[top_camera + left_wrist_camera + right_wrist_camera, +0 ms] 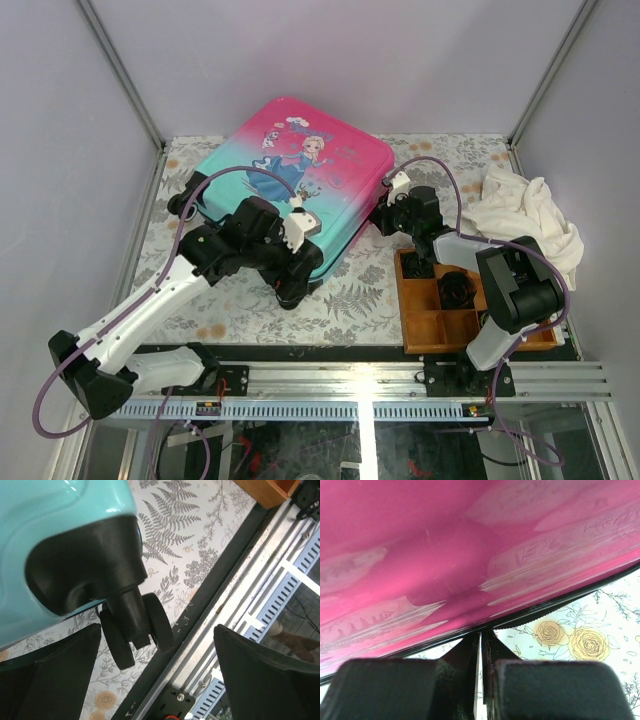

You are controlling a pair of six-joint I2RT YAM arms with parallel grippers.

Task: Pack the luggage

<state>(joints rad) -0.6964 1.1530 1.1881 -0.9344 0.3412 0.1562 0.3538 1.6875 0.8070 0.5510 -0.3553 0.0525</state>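
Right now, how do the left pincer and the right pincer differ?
The left pincer stands wide open; the right pincer is shut. The left pincer is at the teal, wheeled corner of the luggage; the right pincer is at its pink edge. Both are close to the luggage shell.

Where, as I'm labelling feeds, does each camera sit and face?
Top: above and behind, looking down at the table; left arm, right arm show.
Left wrist: on that arm, facing the teal luggage corner and wheel; open left fingers frame it.
Right wrist: on its arm, at the pink shell edge; shut right fingers below.
Shared: all see the luggage.
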